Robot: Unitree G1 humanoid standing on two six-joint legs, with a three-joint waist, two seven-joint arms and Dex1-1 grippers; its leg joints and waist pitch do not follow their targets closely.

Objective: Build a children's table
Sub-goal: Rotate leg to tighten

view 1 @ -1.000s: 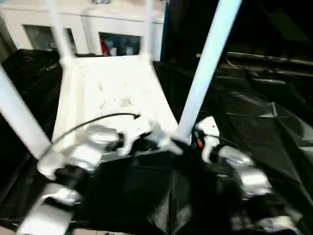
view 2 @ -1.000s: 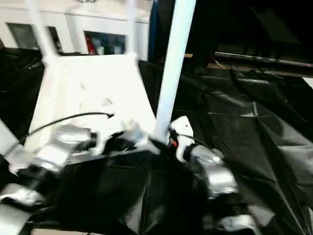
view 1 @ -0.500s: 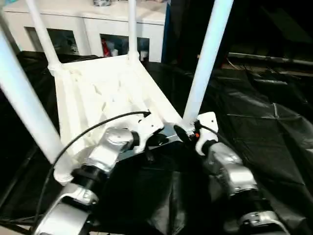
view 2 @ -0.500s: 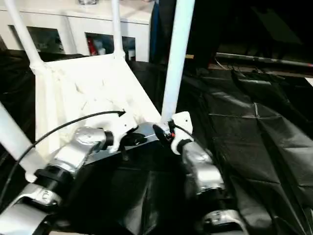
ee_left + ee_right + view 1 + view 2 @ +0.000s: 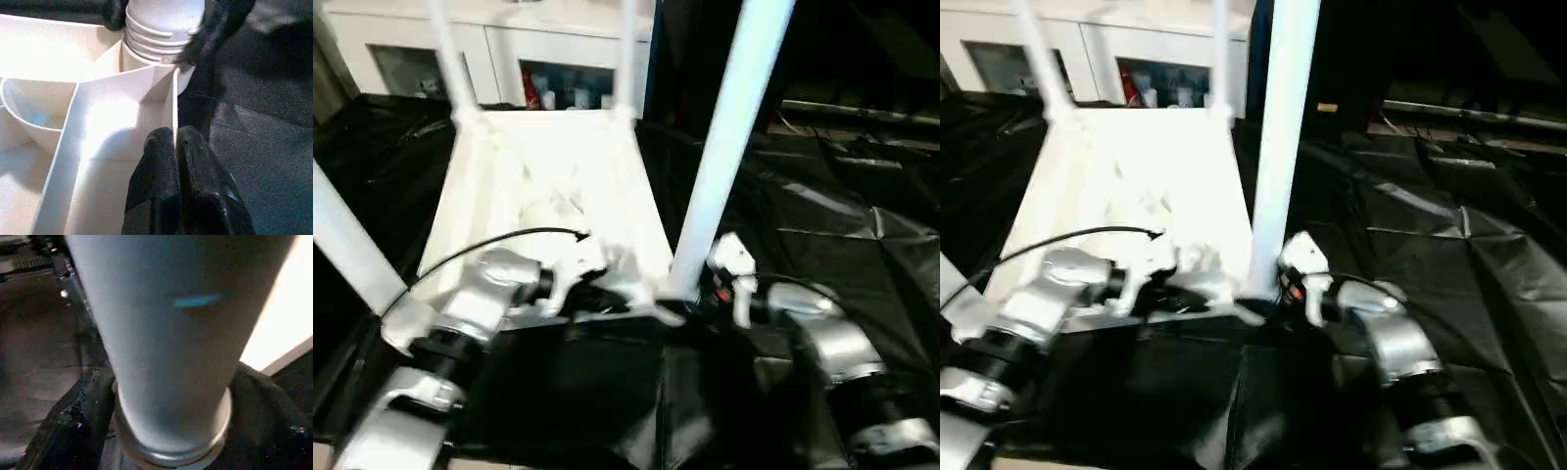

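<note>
Left claw [image 5: 175,147] (pinched) on table [image 5: 548,166] rim

Both forearms are rounded silver shells joined by black collars, each ending in a white wrist block. A thin black cable [image 5: 499,240] arcs over the left arm, and a small red mark sits on the right wrist block [image 5: 732,264]. The left end effector [image 5: 176,147] has 2 matte black fingers [image 5: 159,181] with rounded tips.

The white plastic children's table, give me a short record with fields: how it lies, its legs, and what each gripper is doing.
table: white plastic tabletop, ribbed underside up, on black sheeting
legs: four white tube legs pointing up, nearest-right leg tallest in view
left gripper: shut on a thin rib of the underside, beside the corner socket
right gripper: black fingers around the nearest-right leg's collared base
</note>
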